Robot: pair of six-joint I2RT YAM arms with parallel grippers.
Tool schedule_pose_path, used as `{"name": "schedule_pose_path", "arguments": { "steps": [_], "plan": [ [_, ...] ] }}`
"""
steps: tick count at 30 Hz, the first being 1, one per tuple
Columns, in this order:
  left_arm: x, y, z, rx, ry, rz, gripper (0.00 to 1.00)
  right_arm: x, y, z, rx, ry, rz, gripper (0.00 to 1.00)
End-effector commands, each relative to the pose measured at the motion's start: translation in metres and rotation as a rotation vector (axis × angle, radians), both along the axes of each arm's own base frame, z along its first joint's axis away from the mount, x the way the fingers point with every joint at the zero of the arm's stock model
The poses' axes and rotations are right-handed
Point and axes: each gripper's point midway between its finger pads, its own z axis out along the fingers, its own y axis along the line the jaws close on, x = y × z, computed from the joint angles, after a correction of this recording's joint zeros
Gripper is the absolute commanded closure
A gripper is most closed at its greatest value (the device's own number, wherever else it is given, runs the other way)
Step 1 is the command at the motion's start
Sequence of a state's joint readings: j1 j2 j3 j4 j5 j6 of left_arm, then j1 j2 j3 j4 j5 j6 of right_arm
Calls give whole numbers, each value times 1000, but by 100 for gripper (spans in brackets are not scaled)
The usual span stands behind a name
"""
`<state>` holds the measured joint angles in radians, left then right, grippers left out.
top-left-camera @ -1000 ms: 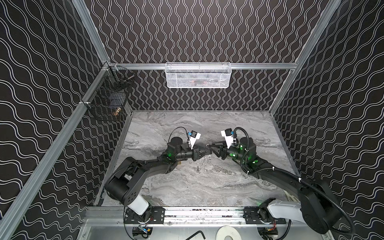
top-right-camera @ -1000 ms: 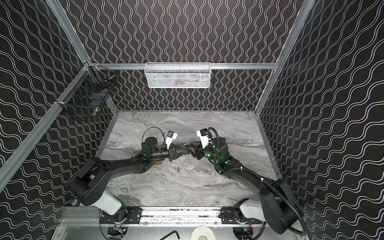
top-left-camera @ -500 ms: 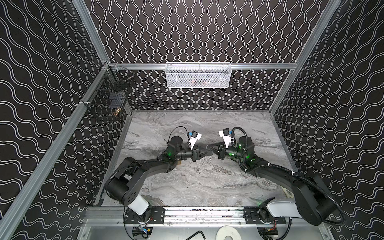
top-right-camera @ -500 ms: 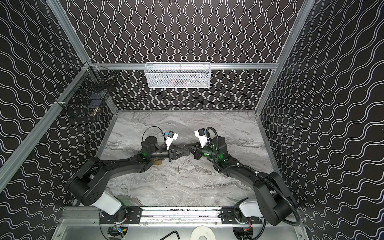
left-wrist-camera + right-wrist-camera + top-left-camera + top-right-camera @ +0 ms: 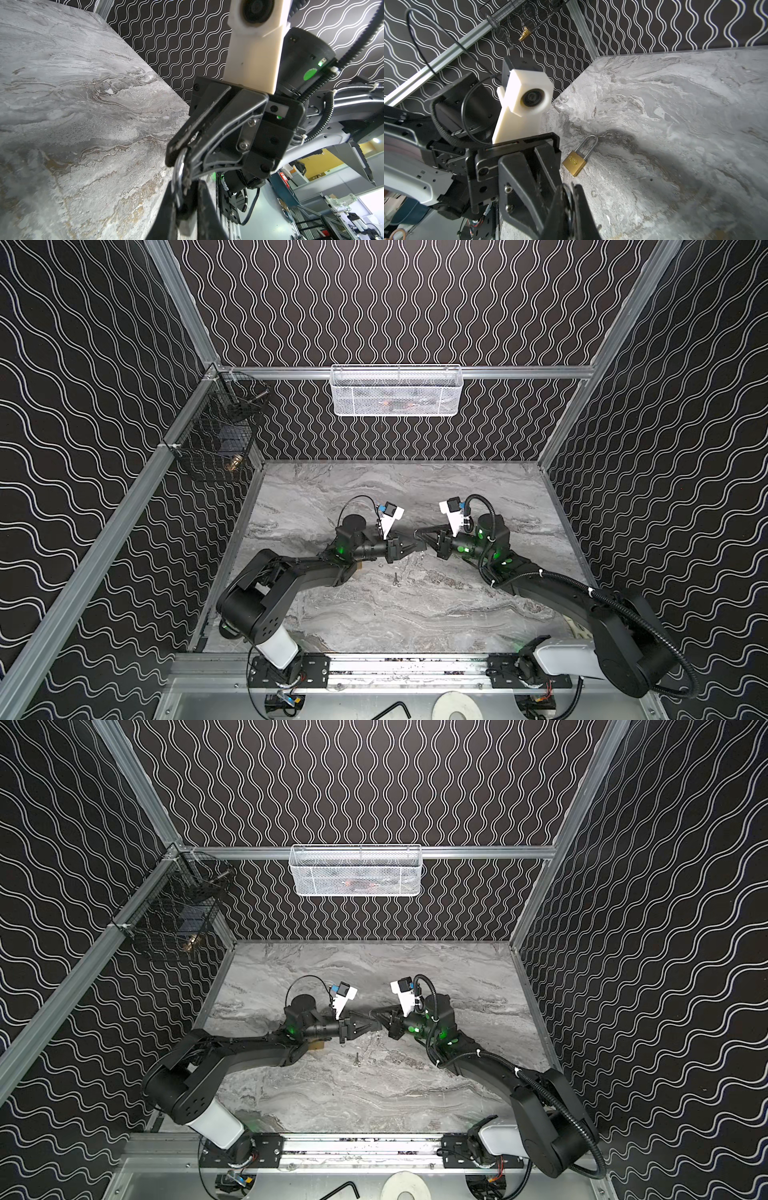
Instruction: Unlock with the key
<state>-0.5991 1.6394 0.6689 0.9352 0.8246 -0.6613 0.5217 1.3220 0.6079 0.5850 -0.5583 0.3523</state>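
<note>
Padlock (image 5: 574,164) flat on table (image 5: 675,104) | left jaws closed on second padlock (image 5: 179,166) | right jaws pinching its shackle

Black walls (image 5: 395,302) with thin white wavy lines close in three sides, held by aluminium rails (image 5: 519,372) at the corners and along the middle. The table (image 5: 415,614) has a grey marbled surface with brownish veins. A white mesh basket (image 5: 395,391) hangs on the back rail, and a black wire basket (image 5: 216,443) hangs in the left rear corner. At the open front lies a metal tray (image 5: 353,705) with a white roll (image 5: 455,709) and a black hex key (image 5: 395,711). Beyond, the left wrist view shows a workshop with a yellow wall (image 5: 324,162) and racks (image 5: 311,218).
</note>
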Motion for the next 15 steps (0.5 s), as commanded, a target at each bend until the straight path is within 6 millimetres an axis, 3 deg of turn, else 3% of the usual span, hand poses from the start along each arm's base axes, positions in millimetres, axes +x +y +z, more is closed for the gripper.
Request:
{"name": "schedule_pose_path", "arguments": {
  "steps": [1, 10, 15],
  "plan": [
    [-9, -9, 0, 17, -62, -28, 91, 14, -6, 18, 48, -29, -97, 100],
    [-11, -11, -13, 88, -69, -15, 72, 17, -11, 25, 67, -44, -140, 100],
    [-10, -12, -9, 63, -74, -11, 73, 15, -11, 27, 78, -46, -131, 100]
  ]
}}
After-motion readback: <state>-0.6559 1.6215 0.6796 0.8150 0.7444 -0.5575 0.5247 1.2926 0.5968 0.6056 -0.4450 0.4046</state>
